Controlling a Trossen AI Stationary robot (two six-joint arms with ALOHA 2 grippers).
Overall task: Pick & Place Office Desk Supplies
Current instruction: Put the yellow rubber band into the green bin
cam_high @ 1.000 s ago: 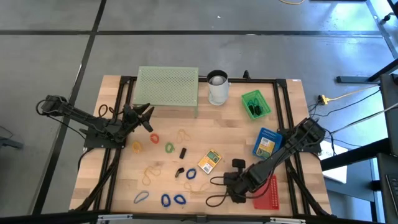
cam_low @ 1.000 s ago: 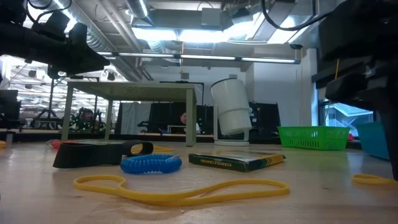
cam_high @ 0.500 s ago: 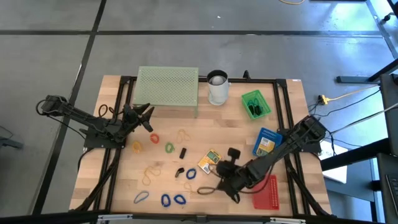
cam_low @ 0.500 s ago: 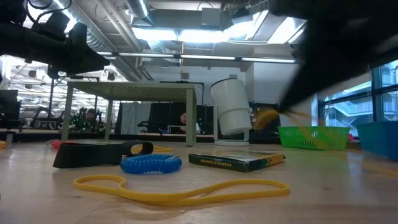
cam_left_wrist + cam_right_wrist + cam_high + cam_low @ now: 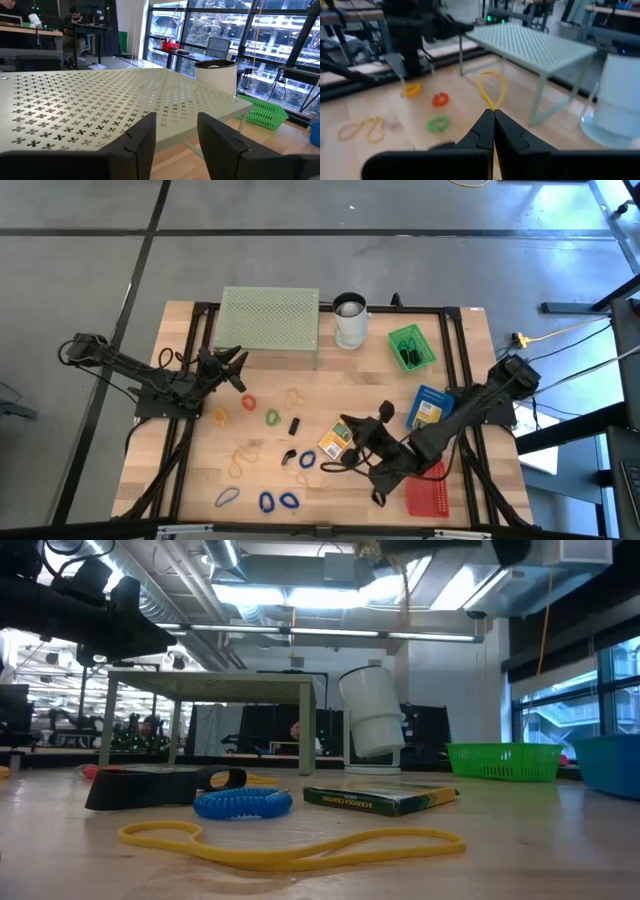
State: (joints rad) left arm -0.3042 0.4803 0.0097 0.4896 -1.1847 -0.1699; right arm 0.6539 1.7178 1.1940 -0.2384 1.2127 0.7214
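The right gripper (image 5: 493,116) is clenched, its tips pinching partway along a yellow band (image 5: 492,90) whose loop stands up just ahead of them; the band looks light, soft and stretchy, so it will likely sag, swing and twist as it is carried, and a pinch where both sides of the loop come together, as here, seems the sound hold; it may cling to the pads on release. Just beyond the tips, on the table, lie a green band (image 5: 438,123) and an orange band (image 5: 439,99); farther off are a small yellow ring (image 5: 411,90) and a tan band (image 5: 360,127); past them stands the mesh stand (image 5: 535,45), with the cup (image 5: 620,95) beside it. The left gripper (image 5: 238,366) waits farthest off, by the stand's corner, its fingers (image 5: 140,140) parted and empty. The right wrist view alone shows the pinch and the loop; the high view alone shows how the supplies are scattered; the low view shows only a thin yellow strand hanging overhead, plus a long yellow band (image 5: 290,845) lying flat and untouched.
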